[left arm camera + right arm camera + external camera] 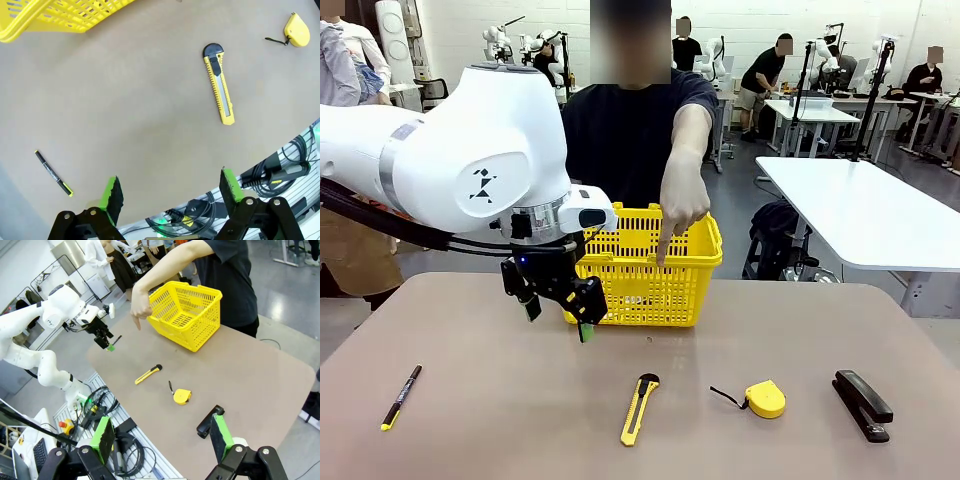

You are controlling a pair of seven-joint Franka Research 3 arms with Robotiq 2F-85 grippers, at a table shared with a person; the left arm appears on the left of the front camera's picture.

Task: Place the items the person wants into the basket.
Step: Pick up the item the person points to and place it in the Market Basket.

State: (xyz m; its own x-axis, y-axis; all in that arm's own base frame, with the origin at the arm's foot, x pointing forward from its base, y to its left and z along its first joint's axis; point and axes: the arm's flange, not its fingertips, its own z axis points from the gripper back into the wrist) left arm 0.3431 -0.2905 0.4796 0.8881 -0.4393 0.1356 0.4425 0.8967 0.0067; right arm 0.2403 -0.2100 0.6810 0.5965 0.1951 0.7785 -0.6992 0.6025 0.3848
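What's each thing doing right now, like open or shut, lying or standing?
left gripper, open, holding nothing.
right gripper, open, holding nothing.
basket, standing upright.
utility knife, lying flat.
pen, lying flat.
tape measure, lying flat.
stapler, shut, lying flat.
person's hand, pointing down.

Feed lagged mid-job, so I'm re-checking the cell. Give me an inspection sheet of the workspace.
Surface: brown table, no spills seen.
Job's things: yellow basket at far side; utility knife and black pen lying on the table; person's hand pointing down by the basket.
Clutter: yellow tape measure, black stapler, near edge.
Grippers: left gripper open, empty, above the table; right gripper open, empty.
Cables: bundles below the near table edge.
Surroundings: white tables, people farther off.
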